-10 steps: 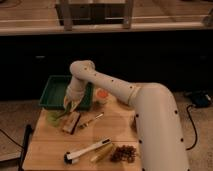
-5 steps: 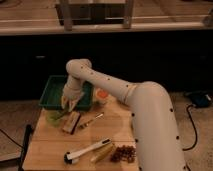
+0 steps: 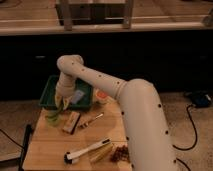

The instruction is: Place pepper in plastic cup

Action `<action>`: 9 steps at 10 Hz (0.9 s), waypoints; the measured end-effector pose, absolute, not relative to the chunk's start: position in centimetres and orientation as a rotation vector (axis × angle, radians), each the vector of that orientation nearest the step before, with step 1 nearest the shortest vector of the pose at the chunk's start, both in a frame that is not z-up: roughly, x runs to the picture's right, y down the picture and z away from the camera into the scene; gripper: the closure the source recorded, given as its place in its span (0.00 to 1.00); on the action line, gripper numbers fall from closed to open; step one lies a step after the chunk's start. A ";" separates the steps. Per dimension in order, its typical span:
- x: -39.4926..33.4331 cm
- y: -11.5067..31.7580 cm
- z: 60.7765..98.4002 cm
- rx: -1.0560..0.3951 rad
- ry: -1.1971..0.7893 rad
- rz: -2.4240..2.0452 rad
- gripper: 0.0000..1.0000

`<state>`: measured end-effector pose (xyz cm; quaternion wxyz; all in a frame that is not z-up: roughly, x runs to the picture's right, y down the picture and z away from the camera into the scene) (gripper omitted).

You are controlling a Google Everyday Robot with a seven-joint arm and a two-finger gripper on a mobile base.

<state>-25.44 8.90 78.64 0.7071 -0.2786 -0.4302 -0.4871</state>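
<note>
Gripper (image 3: pixel 61 103) hovering at the rear-left corner of the table (image 3: pixel 50 145)
Jaws are sitting together over what is probably the plastic cup (image 3: pixel 54 118); pepper not showing, placement seemingly unfinished.

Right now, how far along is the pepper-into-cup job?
Done: nothing I can confirm; no pepper shows in the plastic cup.
In hand: the tool is shut, low at the table's left rear, in front of the green tray and just above the cup. I cannot tell whether it grips the pepper.
Left: probably check the grasp, then drop the pepper into the cup.
</note>
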 end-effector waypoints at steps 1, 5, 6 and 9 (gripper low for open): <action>-26.1 9.0 78.4 -0.621 -0.961 -1.102 1.00; -28.2 10.0 77.9 -0.643 -0.990 -1.194 1.00; -28.9 10.6 77.8 -0.651 -0.998 -1.207 1.00; -30.7 12.2 77.6 -0.670 -1.019 -1.230 1.00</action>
